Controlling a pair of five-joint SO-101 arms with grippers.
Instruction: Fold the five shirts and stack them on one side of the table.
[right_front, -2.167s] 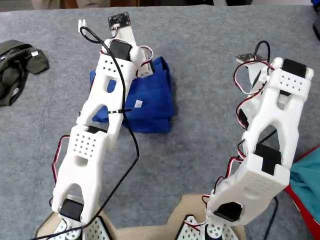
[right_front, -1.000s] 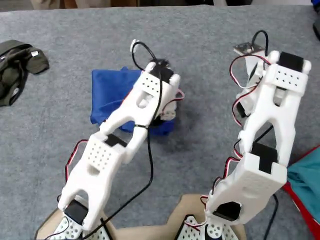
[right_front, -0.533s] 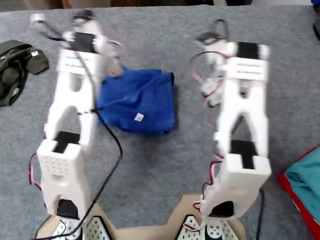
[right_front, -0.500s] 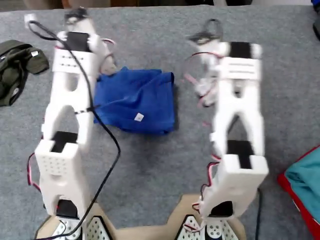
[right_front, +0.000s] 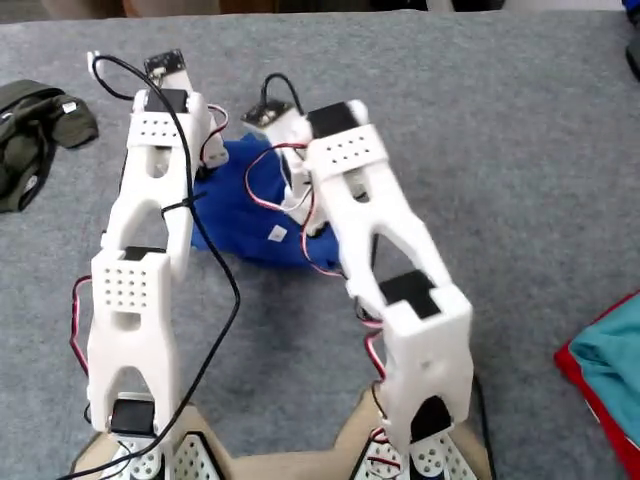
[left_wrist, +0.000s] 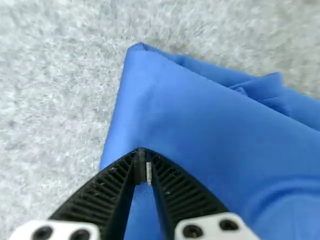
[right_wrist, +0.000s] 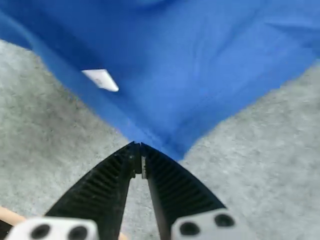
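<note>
A blue shirt (right_front: 240, 205) lies loosely folded on the grey table, left of centre. My left gripper (left_wrist: 142, 167) is shut, its tips resting on the blue cloth (left_wrist: 210, 125) just inside a folded edge, near a corner. In the high view the left arm (right_front: 160, 130) stands at the shirt's far left corner. The right arm (right_front: 345, 160) leans across the shirt's right side. My right gripper (right_wrist: 138, 152) is shut, tips at the blue shirt's (right_wrist: 190, 60) border where cloth meets table, close to a white label (right_wrist: 100, 79).
A dark green shirt (right_front: 35, 130) lies bunched at the left edge of the table. A teal shirt (right_front: 610, 355) lies on something red at the right edge. The grey table (right_front: 500, 150) stretches bare to the right of the arms.
The right arm has swung left over the blue shirt's right side. The left arm has moved left to the shirt's far left corner. The shirt has shifted little.
</note>
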